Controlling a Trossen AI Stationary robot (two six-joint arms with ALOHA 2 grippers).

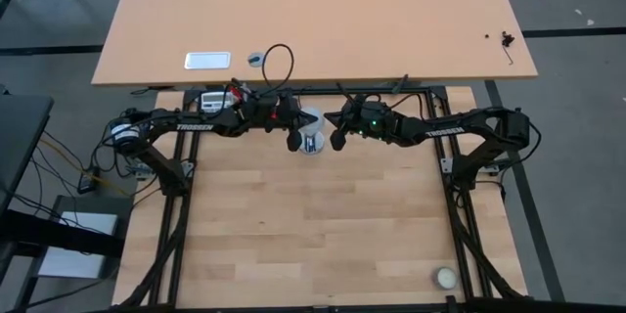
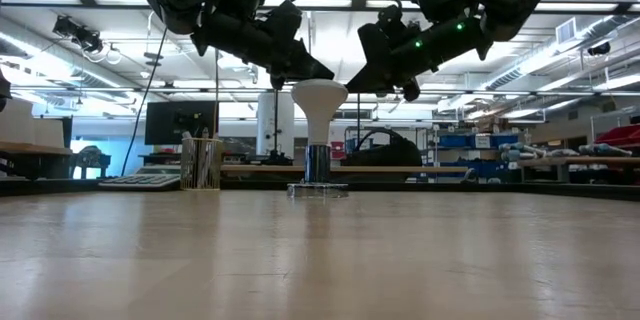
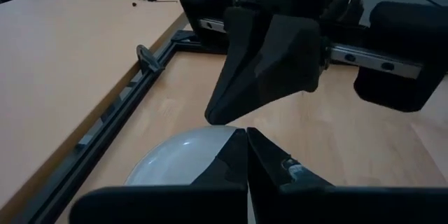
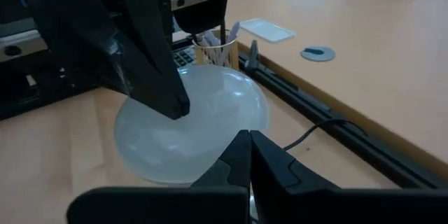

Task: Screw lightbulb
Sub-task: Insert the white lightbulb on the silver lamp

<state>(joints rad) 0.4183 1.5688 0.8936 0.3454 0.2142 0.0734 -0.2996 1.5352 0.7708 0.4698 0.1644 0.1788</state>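
The white frosted lightbulb stands upright, globe up, with its screw base in a silver socket on the table near the far edge, between both arms. My left gripper is shut, its tip over the globe's top on the left side. My right gripper is shut, its tip at the globe's right edge. Both slant down toward the globe from opposite sides. My left gripper's shut fingertips lie right at the top of the globe, slanting down from the table's left; whether they touch it I cannot tell. My right gripper's shut fingertips stand at the globe's upper right edge, slanting down from the right; whether they touch I cannot tell.
A cream ball lies at the table's near right corner. A cup of sticks stands at the far left in front of the frame rail. A larger table with a white tray lies beyond the far edge.
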